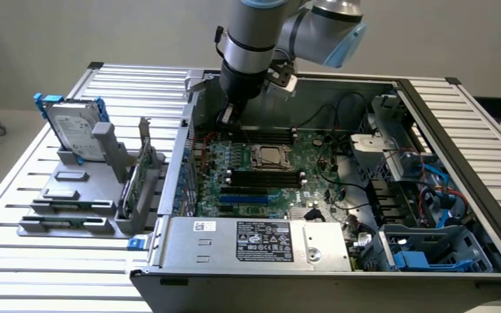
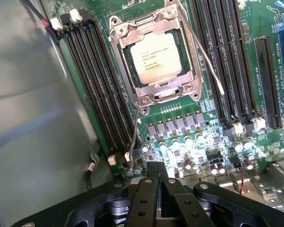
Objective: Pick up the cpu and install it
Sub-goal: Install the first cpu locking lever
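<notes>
The cpu (image 2: 156, 59), a silvery square with printed text, lies flat inside the metal-framed socket (image 2: 119, 66) of the green board. In the exterior view the cpu (image 1: 270, 155) sits mid-board inside the open computer case. My gripper (image 2: 157, 178) is shut, its black fingers pressed together with nothing between them. It hangs apart from the cpu, over the small components beside the socket. In the exterior view my gripper (image 1: 227, 119) is low inside the case near its back corner on the exterior view's left. The socket's thin wire levers (image 2: 201, 49) stand loose beside the frame.
Black memory slots (image 2: 97, 90) flank the socket on both sides. The grey case wall (image 2: 33, 118) rises close beside my gripper. A hard drive with blue brackets (image 1: 75, 134) stands on a grey rack at the exterior view's left. The power supply (image 1: 259, 242) and cables (image 1: 433, 189) fill the case's front and right.
</notes>
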You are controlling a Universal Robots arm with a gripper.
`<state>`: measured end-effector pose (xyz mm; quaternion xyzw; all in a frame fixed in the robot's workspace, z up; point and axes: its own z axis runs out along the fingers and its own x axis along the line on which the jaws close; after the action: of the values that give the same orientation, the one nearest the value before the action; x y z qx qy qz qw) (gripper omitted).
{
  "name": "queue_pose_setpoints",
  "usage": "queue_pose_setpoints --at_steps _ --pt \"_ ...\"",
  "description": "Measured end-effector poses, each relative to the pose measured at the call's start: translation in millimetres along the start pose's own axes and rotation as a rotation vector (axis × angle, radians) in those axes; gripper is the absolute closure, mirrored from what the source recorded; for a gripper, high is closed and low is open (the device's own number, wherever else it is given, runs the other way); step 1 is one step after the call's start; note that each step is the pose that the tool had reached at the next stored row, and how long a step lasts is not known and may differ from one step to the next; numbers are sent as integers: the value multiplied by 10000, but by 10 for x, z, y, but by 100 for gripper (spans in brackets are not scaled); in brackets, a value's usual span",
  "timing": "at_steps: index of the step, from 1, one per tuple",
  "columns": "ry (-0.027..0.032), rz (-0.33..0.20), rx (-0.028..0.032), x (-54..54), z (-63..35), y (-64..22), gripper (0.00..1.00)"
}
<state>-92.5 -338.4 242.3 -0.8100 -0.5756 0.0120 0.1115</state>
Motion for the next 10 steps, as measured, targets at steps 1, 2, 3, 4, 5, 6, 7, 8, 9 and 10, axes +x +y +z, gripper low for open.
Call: queue_pose_setpoints --at_steps 1,2,3,4,5,6,7,8,9,10 --pt "39 66 -39 0 0 0 89" --pt "80 129 -82 1 0 0 89" --pt "120 192 -125 1 0 0 89" --pt "162 253 -167 1 1 0 89" --pt "201 316 -209 2 1 -1 89" --pt "243 375 -250 2 0 -1 89" --pt "287 435 -293 3 0 -1 89" --pt "330 491 -334 3 0 -1 89" --pt "372 545 -373 3 0 -1 89" --pt "420 602 -414 4 0 -2 89"
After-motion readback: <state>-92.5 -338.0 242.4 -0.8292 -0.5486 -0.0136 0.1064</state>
